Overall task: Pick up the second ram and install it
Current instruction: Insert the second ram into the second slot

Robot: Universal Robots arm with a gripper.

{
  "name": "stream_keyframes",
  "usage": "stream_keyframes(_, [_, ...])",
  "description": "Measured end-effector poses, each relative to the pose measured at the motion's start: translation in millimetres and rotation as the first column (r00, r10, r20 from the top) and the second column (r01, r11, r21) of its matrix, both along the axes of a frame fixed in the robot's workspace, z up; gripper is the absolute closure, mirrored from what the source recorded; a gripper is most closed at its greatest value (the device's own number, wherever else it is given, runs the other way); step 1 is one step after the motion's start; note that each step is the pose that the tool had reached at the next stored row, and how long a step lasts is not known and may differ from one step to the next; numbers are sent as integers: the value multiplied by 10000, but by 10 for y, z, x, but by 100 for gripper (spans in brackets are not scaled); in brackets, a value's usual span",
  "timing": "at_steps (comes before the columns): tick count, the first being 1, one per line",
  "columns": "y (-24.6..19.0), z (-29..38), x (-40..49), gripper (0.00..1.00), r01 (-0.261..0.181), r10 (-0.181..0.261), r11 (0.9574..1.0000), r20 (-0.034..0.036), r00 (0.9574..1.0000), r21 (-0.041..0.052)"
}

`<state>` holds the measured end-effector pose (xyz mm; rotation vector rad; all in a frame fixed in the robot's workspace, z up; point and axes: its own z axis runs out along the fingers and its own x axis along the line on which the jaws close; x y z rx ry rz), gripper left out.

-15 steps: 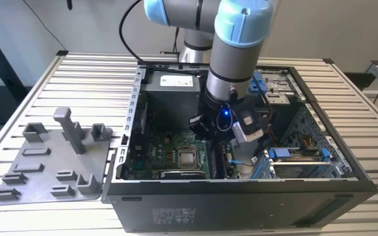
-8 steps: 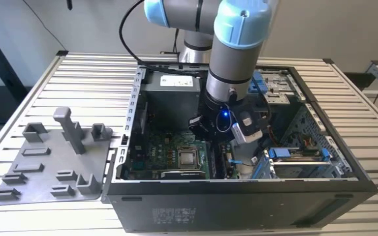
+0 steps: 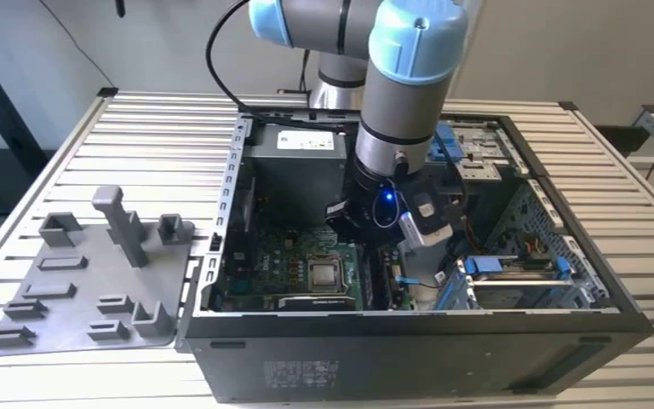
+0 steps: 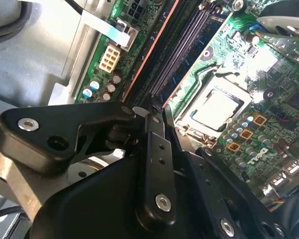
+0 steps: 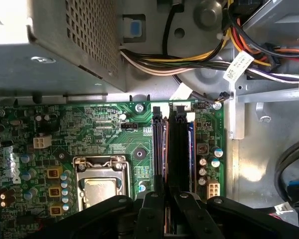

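**End effector down over the memory slots**

From my station I see the arm (image 3: 401,111) reaching down into the open computer case (image 3: 418,341), with the end effector (image 5: 164,199) low over the motherboard (image 5: 104,134), right above the memory slots (image 5: 178,144) beside the processor socket (image 5: 100,186). In both wrist views its fingers (image 4: 157,164) stand drawn close together, almost meeting. The second ram (image 5: 163,149) appears as a thin strip with an orange-tinted edge standing in the slot directly under the fingertips; I cannot tell whether the fingers grip it or only press on it. The case sits on a slatted metal counter (image 3: 65,153). On the exterior view's left lies a grey plastic tray (image 3: 88,281) with upright blocks. Behind is a plain pale wall (image 3: 134,43).
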<state>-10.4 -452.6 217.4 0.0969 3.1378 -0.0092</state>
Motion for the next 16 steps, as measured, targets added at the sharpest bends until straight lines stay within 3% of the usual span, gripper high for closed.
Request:
stream_keyframes(8, [1,-1,0,86,-13,13,10000,0,10000,2])
stream_keyframes(16, [1,-2,32,86,-454,454,9990,0,9990,2])
